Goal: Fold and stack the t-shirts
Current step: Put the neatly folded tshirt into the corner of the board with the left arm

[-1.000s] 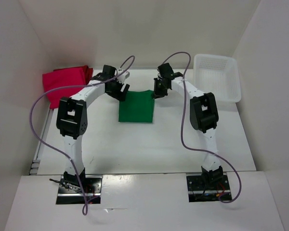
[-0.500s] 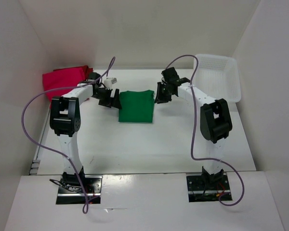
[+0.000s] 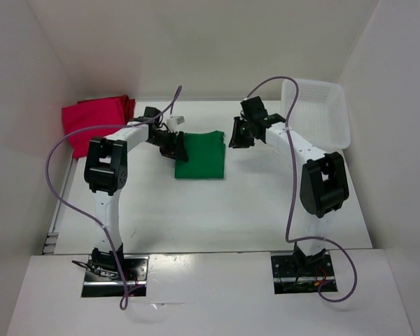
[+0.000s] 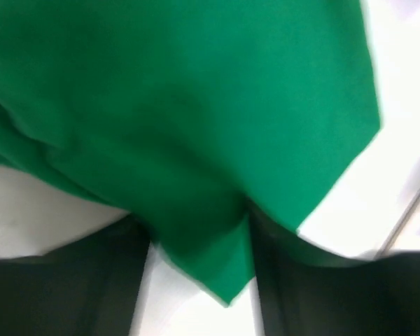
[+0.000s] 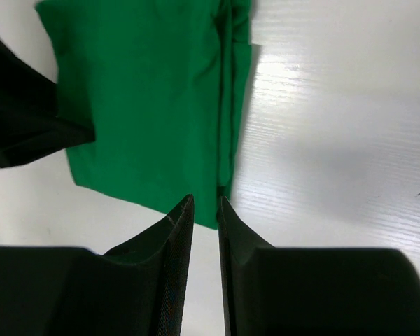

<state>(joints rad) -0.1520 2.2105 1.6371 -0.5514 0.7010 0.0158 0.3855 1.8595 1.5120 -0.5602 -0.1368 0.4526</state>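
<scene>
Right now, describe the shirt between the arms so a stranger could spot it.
On the white table, look mid-far, between the left gripper and right gripper. There lies a folded green t-shirt, the only green thing; the red shirts sit far left.

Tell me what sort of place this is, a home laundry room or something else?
Probably a robot test bench, not a home: left arm and right arm bolted to a white table, plain white panels around it, only a green shirt, red shirts and a basket out.
</scene>
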